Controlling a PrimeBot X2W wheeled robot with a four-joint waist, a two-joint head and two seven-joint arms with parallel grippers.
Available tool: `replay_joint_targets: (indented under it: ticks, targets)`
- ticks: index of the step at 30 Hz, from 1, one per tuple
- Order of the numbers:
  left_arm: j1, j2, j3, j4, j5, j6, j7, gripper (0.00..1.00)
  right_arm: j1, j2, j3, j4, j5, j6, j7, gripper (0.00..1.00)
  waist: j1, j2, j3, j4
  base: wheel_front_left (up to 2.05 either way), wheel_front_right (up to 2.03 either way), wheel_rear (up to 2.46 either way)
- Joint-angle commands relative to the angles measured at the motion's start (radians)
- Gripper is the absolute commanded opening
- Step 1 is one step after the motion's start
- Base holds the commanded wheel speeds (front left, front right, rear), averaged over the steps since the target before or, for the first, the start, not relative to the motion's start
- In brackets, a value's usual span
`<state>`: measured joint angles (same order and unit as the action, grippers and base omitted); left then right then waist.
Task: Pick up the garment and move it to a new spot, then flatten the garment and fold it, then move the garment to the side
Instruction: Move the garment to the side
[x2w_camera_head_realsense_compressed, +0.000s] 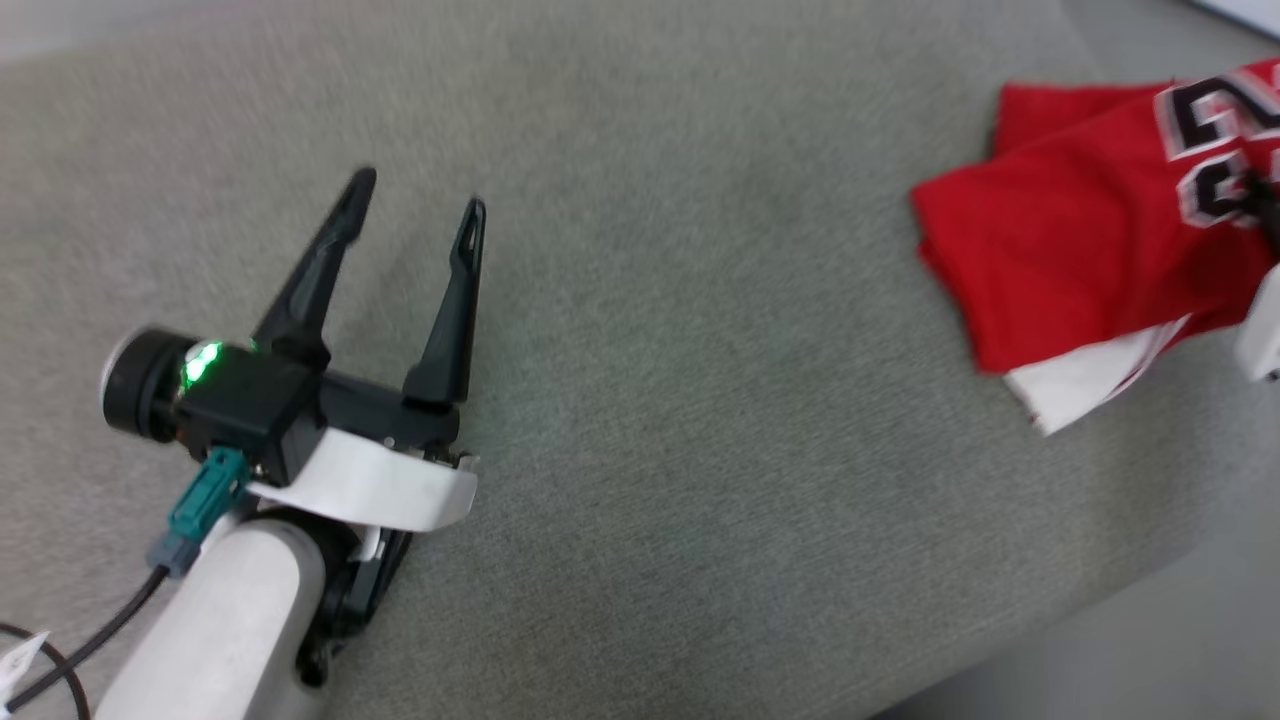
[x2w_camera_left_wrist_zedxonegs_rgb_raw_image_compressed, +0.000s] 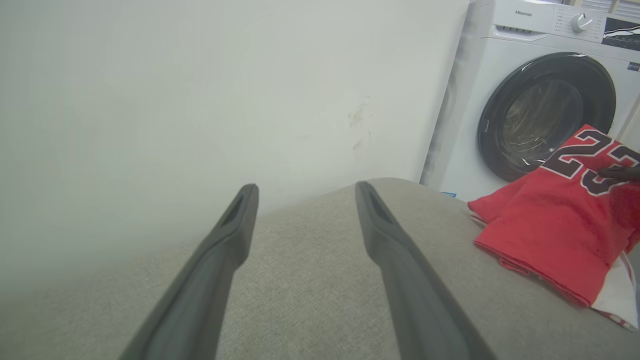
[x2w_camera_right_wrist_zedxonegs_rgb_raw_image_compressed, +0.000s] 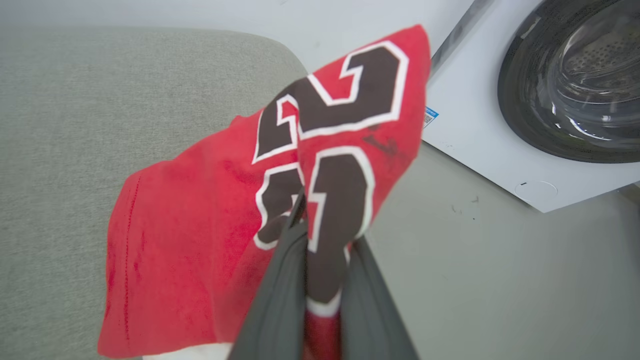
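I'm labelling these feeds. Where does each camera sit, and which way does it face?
Head: on the head, looking down on the grey cushion; left pincer open, shirt right.
Left wrist: along its open fingers toward wall, washer.
Right wrist: along right pincer, shut on shirt.
Shared: shirt in all; washer in both wrists.

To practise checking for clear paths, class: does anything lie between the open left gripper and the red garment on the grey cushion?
Nothing visible does: bare grey cushion lies between the left gripper and the garment, which the right gripper pinches.
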<state>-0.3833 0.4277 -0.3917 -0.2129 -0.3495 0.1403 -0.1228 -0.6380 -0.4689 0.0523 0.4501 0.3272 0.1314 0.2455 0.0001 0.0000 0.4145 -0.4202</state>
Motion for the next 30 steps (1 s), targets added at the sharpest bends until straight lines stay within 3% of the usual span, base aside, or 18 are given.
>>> replay_joint_targets:
  ticks: [1, 8, 9, 10, 20, 25, 30]
  targets:
    - [-0.018, 0.004, -0.001, -0.005, 0.004, -0.003, 0.004, 1.00, -0.018, -0.003, -0.009, 0.005, -0.003, -0.001, -0.013, 0.00, -0.0001, 0.0000, 0.088, 0.004, 0.00, 0.00, 0.00]
    - [-0.103, 0.022, -0.019, -0.045, 0.032, -0.026, 0.047, 1.00, -0.094, 0.030, -0.143, 0.186, -0.053, -0.001, -0.145, 0.03, -0.0001, 0.0000, 0.204, 0.034, 0.00, 0.00, 0.00]
    - [-0.109, 0.024, -0.020, -0.046, 0.034, -0.027, 0.049, 1.00, -0.102, 0.036, -0.158, 0.214, -0.065, -0.001, -0.162, 0.38, -0.0001, 0.0000, 0.214, 0.037, 0.00, 0.00, 0.00]
    - [-0.117, 0.025, -0.021, -0.047, 0.036, -0.029, 0.052, 1.00, -0.109, 0.042, -0.176, 0.242, -0.079, -0.001, -0.181, 1.00, -0.0001, 0.0000, 0.222, 0.040, 0.00, 0.00, 0.00]
    - [-0.109, 0.034, -0.021, -0.032, 0.029, -0.026, 0.050, 1.00, -0.175, 0.080, -0.361, 0.462, -0.239, -0.002, -0.335, 1.00, -0.0001, 0.0000, 0.213, 0.046, 0.00, 0.00, 0.00]
    - [-0.074, 0.017, -0.024, -0.003, 0.012, -0.016, 0.021, 1.00, -0.165, 0.073, -0.423, 0.477, -0.305, -0.001, -0.386, 1.00, -0.0001, 0.0000, 0.142, 0.058, 0.00, 0.00, 0.00]
    - [-0.011, -0.010, -0.023, 0.042, -0.014, 0.003, -0.026, 1.00, -0.103, 0.087, -0.407, 0.435, -0.321, -0.001, -0.423, 1.00, -0.0001, 0.0000, 0.041, 0.091, 0.00, 0.00, 0.00]
